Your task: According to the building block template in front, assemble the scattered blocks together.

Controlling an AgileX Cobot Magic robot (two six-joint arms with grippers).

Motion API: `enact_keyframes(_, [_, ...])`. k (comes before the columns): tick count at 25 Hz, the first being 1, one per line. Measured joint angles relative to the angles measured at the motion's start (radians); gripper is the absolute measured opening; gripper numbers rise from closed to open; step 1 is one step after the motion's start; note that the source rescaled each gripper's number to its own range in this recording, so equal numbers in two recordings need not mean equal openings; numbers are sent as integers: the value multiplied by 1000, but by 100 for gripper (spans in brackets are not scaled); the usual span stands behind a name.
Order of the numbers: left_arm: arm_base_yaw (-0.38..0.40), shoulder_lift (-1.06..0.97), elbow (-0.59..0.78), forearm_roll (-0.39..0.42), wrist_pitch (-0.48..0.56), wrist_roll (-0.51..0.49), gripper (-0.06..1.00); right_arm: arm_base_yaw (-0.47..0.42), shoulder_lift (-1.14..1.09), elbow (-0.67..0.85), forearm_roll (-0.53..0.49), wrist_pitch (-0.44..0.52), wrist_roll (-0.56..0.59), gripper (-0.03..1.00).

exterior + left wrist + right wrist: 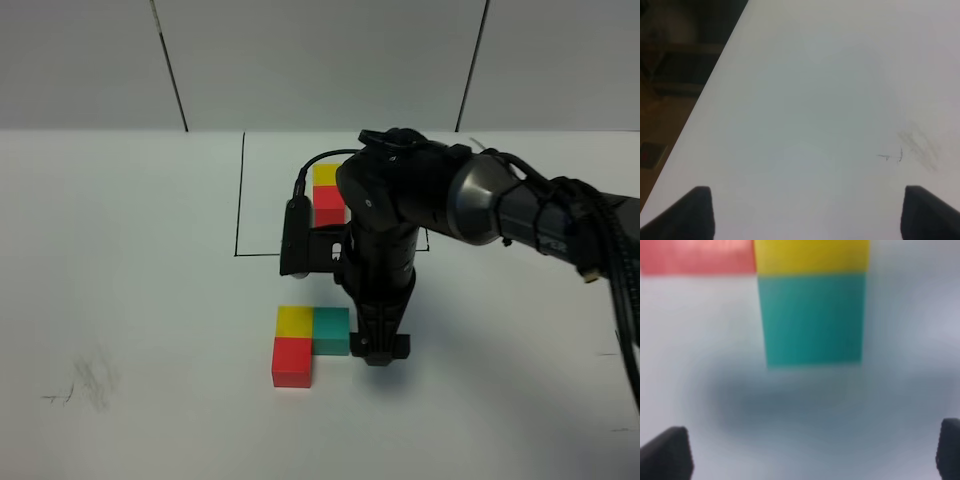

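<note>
Three small matte cubes sit joined in an L on the white counter (150, 300) — yellow cube (295, 321), red cube (292, 362) at its six o'clock, teal cube (332, 331) at three. Right gripper (381, 352) just beside teal, jaws wide, nothing held — apparently letting go; the framed template (328, 195) lies at twelve. Left gripper (805, 212) idles wide.

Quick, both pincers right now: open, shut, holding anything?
Left pincer: open, nothing between its fingers, bare table below.
Right pincer: open, holding nothing; the teal cube sits free ahead of it.
</note>
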Motion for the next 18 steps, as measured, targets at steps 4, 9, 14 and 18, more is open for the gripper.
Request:
enact_keyframes(4, [0,0,0,0,0,0,82,0,-150,0,-41,142,95,100])
enact_keyframes(9, [0,0,0,0,0,0,82,0,-407,0,-89,156,272,92])
enact_keyframes(14, [0,0,0,0,0,1,82,0,-694,13,-92,158,468,55])
enact_keyframes(18, [0,0,0,0,0,1,82,0,-920,122,-94,160,585,12])
